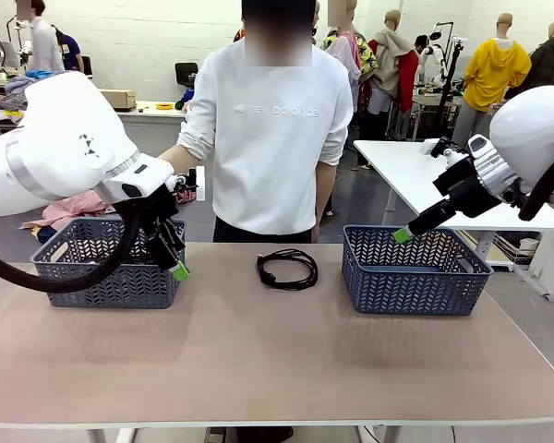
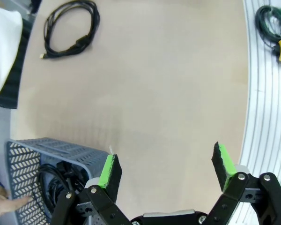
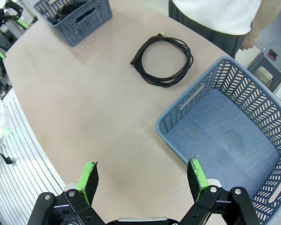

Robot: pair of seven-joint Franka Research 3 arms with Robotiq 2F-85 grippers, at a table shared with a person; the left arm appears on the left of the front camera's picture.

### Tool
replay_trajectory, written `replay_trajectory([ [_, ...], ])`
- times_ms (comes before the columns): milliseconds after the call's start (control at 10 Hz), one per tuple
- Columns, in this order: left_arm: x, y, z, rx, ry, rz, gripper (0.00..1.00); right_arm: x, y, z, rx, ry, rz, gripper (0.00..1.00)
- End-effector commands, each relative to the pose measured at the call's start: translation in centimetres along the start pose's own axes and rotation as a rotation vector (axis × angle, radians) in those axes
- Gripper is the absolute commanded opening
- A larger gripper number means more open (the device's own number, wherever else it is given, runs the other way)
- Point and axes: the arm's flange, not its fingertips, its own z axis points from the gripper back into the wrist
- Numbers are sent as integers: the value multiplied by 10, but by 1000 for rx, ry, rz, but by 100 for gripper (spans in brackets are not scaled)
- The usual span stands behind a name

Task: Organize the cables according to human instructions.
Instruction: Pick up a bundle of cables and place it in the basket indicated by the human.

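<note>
One cable [image 1: 287, 269] lies as a flat black coil on the table between two grey-blue baskets; it also shows as the cable [image 2: 70, 28] and the cable [image 3: 163, 61] in the wrist views. More black cables [image 2: 56, 180] lie inside the left basket [image 1: 102, 277]. My left gripper [image 1: 171, 258] hangs open at that basket's right front corner, holding nothing. My right gripper [image 1: 406, 233] is open near the front rim of the right basket [image 1: 411, 286], whose inside is bare. In the wrist views the left gripper [image 2: 166, 171] and right gripper [image 3: 143, 178] both stand wide.
A person in a white sweatshirt [image 1: 272, 129] stands at the far edge, one hand [image 2: 0, 204] at the left basket [image 2: 42, 150]. Beyond the table edge, a dark cord with a yellow plug [image 2: 276, 28] lies on a ribbed metal surface.
</note>
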Motion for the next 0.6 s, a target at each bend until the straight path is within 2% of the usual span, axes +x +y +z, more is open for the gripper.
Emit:
replay_trajectory([
  [0,23,15,-7,-1,64,-133,100,1,-2,0,16,-23,2,100],
  [300,87,53,-35,7,197,-373,100,1,-2,0,16,-23,2,100],
  [500,123,74,-62,2,252,-555,100,1,-2,0,16,-23,2,100],
])
